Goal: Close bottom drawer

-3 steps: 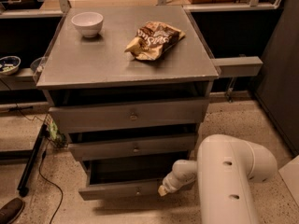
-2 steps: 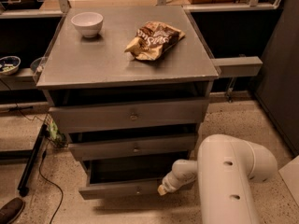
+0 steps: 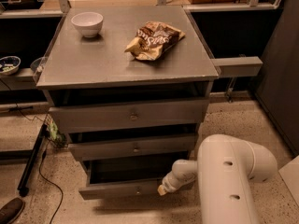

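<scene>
You are looking down on a grey desk (image 3: 93, 59) with three drawers in its front. A white bowl (image 3: 87, 23) sits near the far left corner of the desk top. A crumpled brown snack bag (image 3: 154, 40) lies towards the far right corner, well apart from the bowl.

The bottom drawer (image 3: 117, 190) is the lowest of the three and stands pulled out past the two above it, with a dark gap showing behind its narrow front panel. You cannot see what is inside it, because the interior is in shadow. Its small round knob (image 3: 138, 189) is only just visible at the centre of the panel.

The hand (image 3: 163, 189) is low down at the right end of that front panel, either touching it or just beside it. You cannot tell how far open it is or whether it has hold of anything, because only its pale tip shows. The white arm (image 3: 229, 181) fills the lower right and is cut off by the bottom edge.

At the lower left corner of the view, the toe of a dark shoe (image 3: 10, 210) is cut off. A black cable (image 3: 44, 167) runs across the speckled floor.
</scene>
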Tool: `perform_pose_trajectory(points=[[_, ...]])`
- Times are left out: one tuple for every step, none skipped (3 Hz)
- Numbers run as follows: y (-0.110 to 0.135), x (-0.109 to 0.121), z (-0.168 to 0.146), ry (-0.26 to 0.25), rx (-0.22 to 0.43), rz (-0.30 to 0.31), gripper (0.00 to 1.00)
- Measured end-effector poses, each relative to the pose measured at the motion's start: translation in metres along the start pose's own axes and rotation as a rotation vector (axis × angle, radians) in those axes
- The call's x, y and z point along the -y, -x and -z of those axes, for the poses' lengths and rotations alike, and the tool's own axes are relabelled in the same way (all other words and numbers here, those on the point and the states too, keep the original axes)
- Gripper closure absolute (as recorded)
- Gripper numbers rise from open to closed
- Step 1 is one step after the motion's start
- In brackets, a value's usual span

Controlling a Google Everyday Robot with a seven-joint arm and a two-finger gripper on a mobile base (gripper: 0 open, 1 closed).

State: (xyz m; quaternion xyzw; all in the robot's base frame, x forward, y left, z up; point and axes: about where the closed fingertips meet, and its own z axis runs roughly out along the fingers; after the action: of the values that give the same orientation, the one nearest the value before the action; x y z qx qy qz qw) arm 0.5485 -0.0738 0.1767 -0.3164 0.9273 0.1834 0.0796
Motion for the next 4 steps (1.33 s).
perform_pose_trajectory(points=[[0.0000,0.0000,0.0000,0.000,0.000,0.000,0.34],[0.0000,-0.0001,-0.0001,0.000,0.000,0.000,0.04],[-0.0001,-0.0001,-0.0001,0.000,0.000,0.000,0.00],[-0.0001,-0.0001,-0.0001,0.000,0.000,0.000,0.00]])
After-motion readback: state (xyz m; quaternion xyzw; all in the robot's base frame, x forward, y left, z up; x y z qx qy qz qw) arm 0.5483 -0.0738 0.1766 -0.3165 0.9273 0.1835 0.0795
